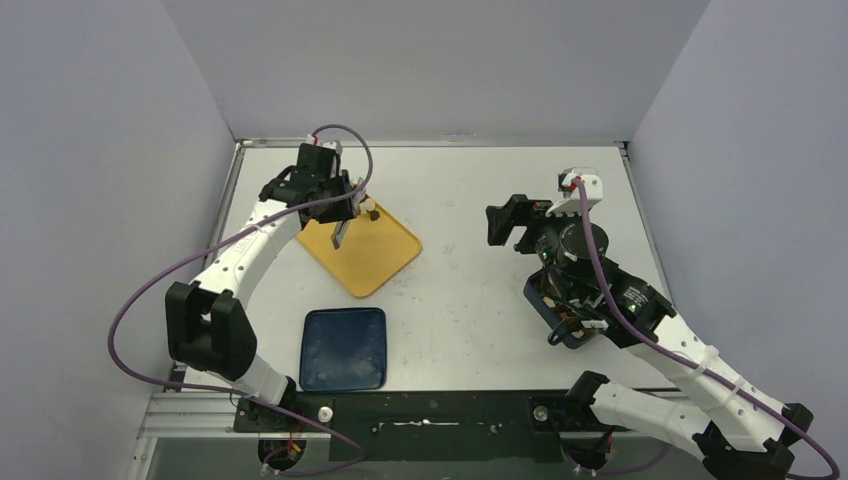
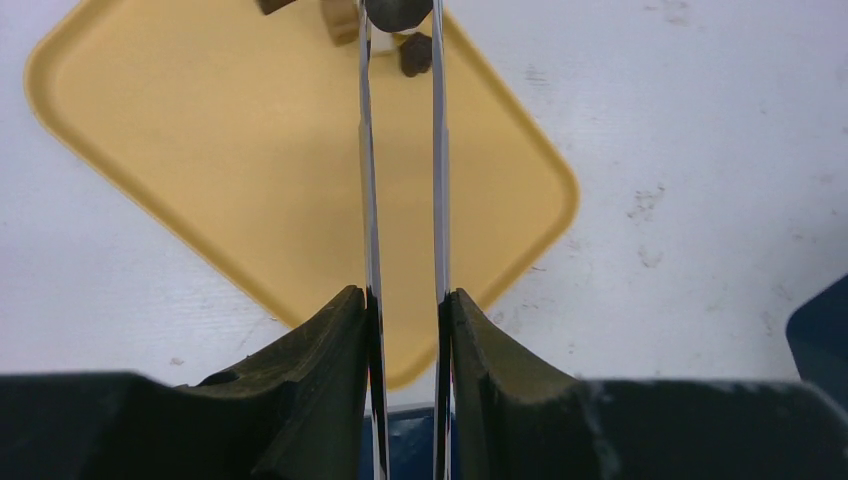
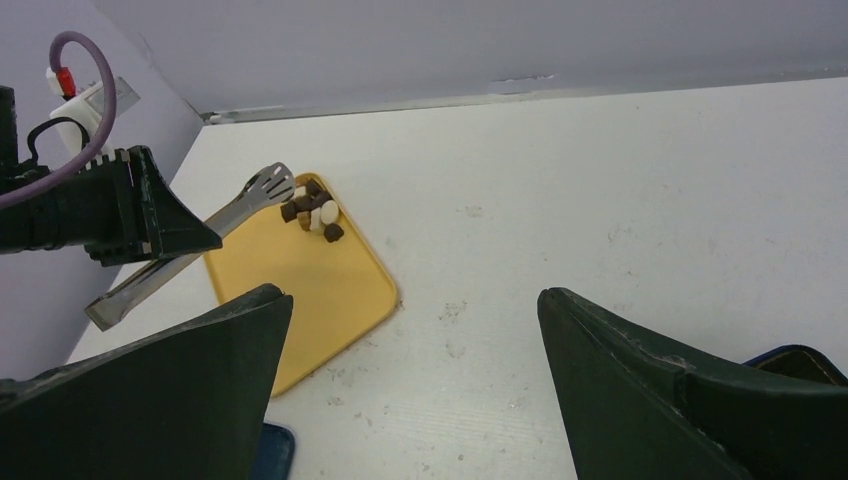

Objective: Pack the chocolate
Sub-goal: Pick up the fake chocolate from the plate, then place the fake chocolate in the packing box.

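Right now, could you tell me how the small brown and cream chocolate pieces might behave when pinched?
The small brown and cream chocolate pieces look tiny and light, so a nudge would probably slide them across the smooth yellow tray. They sit clustered, so neighbours may scatter. Rounded ones could slip from the long metal tongs.

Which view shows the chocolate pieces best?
The right wrist view: the chocolate sits as a clear pile of brown and cream pieces on the yellow tray. The top external view shows only specks; the left wrist view crops them behind the tongs.
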Motion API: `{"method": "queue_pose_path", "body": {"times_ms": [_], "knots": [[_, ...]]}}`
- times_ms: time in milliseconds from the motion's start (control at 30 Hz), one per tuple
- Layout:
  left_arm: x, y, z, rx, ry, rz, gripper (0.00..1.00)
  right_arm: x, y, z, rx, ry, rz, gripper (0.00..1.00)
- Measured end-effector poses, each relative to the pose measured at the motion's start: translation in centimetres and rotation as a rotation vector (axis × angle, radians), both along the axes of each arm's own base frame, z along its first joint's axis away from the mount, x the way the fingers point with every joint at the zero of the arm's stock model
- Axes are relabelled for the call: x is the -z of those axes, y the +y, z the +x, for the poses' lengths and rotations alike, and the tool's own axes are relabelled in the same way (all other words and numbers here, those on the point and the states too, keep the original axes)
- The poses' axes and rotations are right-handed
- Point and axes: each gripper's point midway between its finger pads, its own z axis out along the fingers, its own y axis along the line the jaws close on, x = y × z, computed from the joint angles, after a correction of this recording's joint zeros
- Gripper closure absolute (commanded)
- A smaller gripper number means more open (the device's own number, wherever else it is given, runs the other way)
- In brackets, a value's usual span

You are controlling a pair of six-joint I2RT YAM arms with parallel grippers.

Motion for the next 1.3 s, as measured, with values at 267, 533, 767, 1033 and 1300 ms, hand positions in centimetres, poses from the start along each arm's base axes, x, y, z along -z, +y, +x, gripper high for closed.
{"method": "queue_pose_path", "body": {"times_ms": [267,533,767,1033,1300], "knots": [[-2.7,-8.0,-2.4,0.214,-0.071,-0.084,0.76,-1.9,-0.5,0.1,0.024,-0.035,0.03,0.0],[-4.6,-17.8,-5.4,0.429,-0.129,-0.225,0.76,-4.2,-1.5,-0.4,0.043,-0.087,0.067,0.0],[-3.9,-27.2,-9.9,0.634,-0.117,-0.349,0.76,-5.9,-2.3,-1.1,0.043,-0.138,0.106,0.0],[-4.5,-33.2,-12.5,0.742,-0.142,-0.503,0.76,-7.5,-2.7,-1.3,0.043,-0.167,0.119,0.0],[-1.0,-38.6,-16.5,0.864,-0.077,-0.538,0.75,-7.9,-3.1,-1.7,0.047,-0.177,0.129,0.0]]}}
